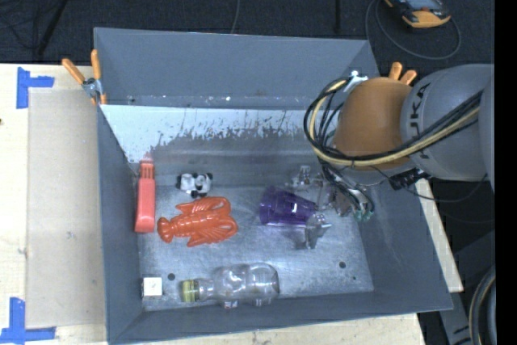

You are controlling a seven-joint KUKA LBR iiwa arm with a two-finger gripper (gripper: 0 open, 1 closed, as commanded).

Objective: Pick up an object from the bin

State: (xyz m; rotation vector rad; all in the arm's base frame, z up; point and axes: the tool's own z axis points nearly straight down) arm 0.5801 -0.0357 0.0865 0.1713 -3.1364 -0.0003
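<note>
My gripper is low in the right half of the bin, open, one finger toward the back wall and the other toward the front. A purple translucent cup-like thing lies on its side on the bin floor, its right end between the two fingers. I cannot tell whether the fingers touch it. A red toy lobster lies just left of the purple thing, apart from the gripper.
A salmon-red bar lies along the left wall. A small black-and-white toy sits behind the lobster. At the front lie a clear plastic bottle and a small white cube. The arm with its orange cover and cables hangs over the bin's right side.
</note>
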